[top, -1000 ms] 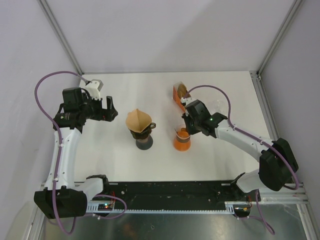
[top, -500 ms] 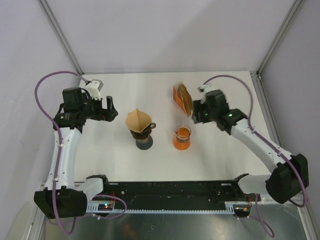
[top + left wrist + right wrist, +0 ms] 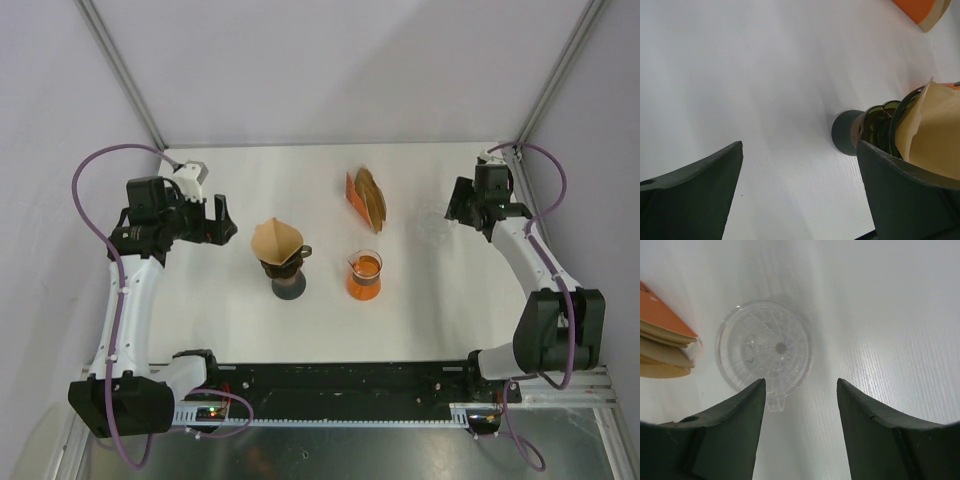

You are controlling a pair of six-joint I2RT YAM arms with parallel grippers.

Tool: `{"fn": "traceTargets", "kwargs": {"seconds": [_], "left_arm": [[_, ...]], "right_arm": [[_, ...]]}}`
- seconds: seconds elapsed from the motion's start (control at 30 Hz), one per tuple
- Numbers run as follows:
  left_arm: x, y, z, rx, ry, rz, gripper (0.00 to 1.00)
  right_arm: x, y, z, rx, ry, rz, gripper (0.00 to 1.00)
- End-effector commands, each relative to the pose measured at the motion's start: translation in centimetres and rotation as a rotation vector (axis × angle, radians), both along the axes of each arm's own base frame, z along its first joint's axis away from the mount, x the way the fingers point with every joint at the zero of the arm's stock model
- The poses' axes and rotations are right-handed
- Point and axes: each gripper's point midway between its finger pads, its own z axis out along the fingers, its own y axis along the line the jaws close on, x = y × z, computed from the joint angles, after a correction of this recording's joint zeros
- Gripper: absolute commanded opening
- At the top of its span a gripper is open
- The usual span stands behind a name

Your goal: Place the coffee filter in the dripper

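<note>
A tan paper coffee filter sits as an open cone in the dark glass dripper, which stands on a dark round base left of centre. The left wrist view shows the filter and the dripper at its right edge. My left gripper is open to the left of the dripper, apart from it, and the left gripper holds nothing. My right gripper is open at the far right. The right gripper hangs empty over the table.
A glass beaker of orange liquid stands right of the dripper. An orange pack of spare filters lies behind it, and the pack shows in the right wrist view. A clear round plastic piece with a small tab lies just ahead of the right gripper.
The right arm has swung from the orange beaker to the far right side of the table, and its jaws have opened. The left arm has not moved.
</note>
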Motion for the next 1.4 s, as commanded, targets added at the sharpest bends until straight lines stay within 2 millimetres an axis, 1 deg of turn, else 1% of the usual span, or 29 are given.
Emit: {"fn": "traceTargets", "kwargs": {"seconds": [0.0, 0.13, 0.2, 0.3, 0.37, 0.47, 0.6, 0.73, 0.97, 1.07, 1.17, 1.3, 1.37], "left_arm": [[0.0, 0.2, 0.8, 0.014, -0.042, -0.015, 1.00], [0.1, 0.2, 0.6, 0.014, -0.035, -0.016, 1.00], [0.2, 0.1, 0.4, 0.013, -0.029, -0.019, 1.00], [0.4, 0.1, 0.4, 0.011, -0.027, -0.022, 1.00], [0.4, 0.1, 0.5, 0.011, -0.028, -0.023, 1.00], [0.4, 0.1, 0.5, 0.012, -0.029, -0.023, 1.00], [0.3, 0.2, 0.5, 0.015, -0.030, -0.020, 1.00], [0.3, 0.3, 0.6, 0.019, -0.035, -0.017, 1.00], [0.4, 0.1, 0.8, 0.014, -0.037, -0.023, 1.00], [0.5, 0.0, 0.8, 0.009, -0.036, -0.026, 1.00], [0.5, 0.0, 0.9, 0.008, -0.038, -0.025, 1.00], [0.4, 0.1, 1.0, 0.011, -0.039, -0.021, 1.00], [0.5, 0.1, 1.0, 0.012, -0.038, -0.020, 1.00]], "right_arm": [[1.5, 0.4, 0.4, 0.039, -0.034, -0.002, 0.62], [0.0, 1.9, 0.5, -0.026, -0.048, 0.075, 0.63], [-0.8, 2.3, 0.0, -0.038, -0.033, 0.095, 0.63], [-2.0, 2.6, -1.9, -0.040, 0.015, 0.108, 0.62], [-2.3, 3.0, -3.3, -0.038, 0.037, 0.121, 0.60], [-2.2, 4.0, -4.9, -0.057, 0.059, 0.162, 0.57], [-1.3, 4.9, -5.5, -0.121, 0.043, 0.190, 0.54], [-0.6, 4.6, -6.2, -0.147, 0.043, 0.168, 0.49], [-0.5, 3.5, -7.8, -0.197, 0.083, 0.119, 0.44], [-0.1, 3.8, -8.4, -0.195, 0.085, 0.146, 0.39], [0.4, 3.7, -8.7, -0.203, 0.079, 0.155, 0.33], [1.0, 3.2, -8.6, -0.198, 0.067, 0.157, 0.13], [1.0, 2.8, -8.2, -0.197, 0.063, 0.153, 0.05]]}}
